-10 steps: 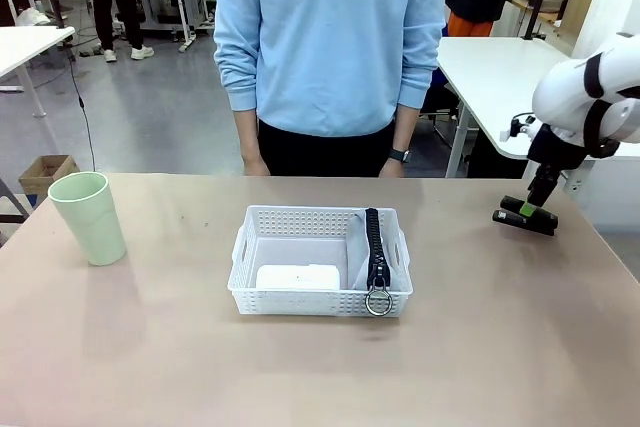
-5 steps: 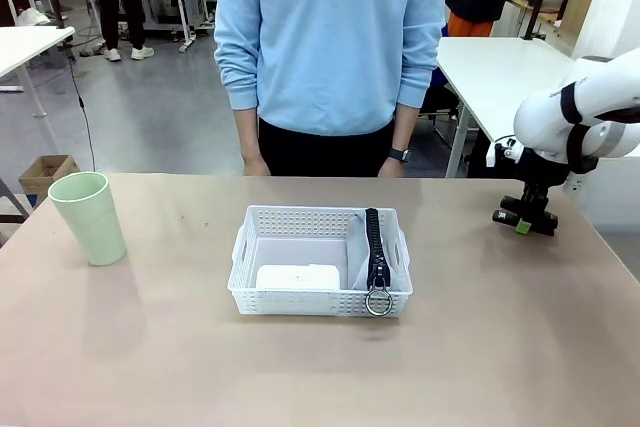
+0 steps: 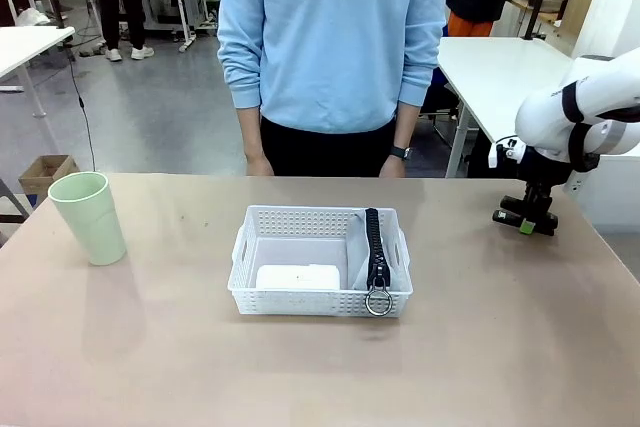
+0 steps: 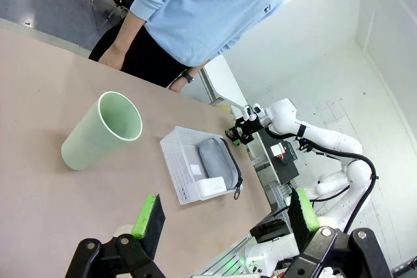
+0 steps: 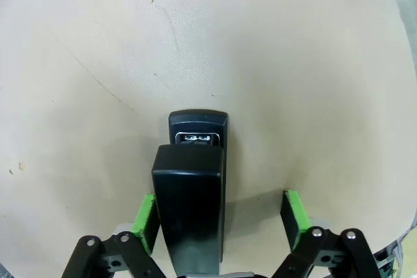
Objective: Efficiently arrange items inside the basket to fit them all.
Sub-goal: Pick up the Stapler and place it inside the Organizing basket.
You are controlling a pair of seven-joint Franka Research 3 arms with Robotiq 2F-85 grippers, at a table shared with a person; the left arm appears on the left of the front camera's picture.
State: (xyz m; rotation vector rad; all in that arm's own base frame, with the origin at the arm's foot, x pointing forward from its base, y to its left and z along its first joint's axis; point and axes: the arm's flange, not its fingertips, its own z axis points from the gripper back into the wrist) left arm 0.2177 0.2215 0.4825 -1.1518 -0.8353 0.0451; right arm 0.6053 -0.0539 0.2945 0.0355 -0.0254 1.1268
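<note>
Basket (image 3: pixel 300 217), bare floor beyond white box (image 3: pixel 297 276), right jaws open astride black object (image 5: pixel 189 206), left jaws open

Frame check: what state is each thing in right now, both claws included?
basket: upright on table, partly filled
grey pouch: in basket, right side, on edge, zipper up
white box: flat in basket, left of pouch
green cup: upright on table, outside basket
black object: lying on table, outside basket
left claw: open, empty
right claw: open, straddling black object
</note>
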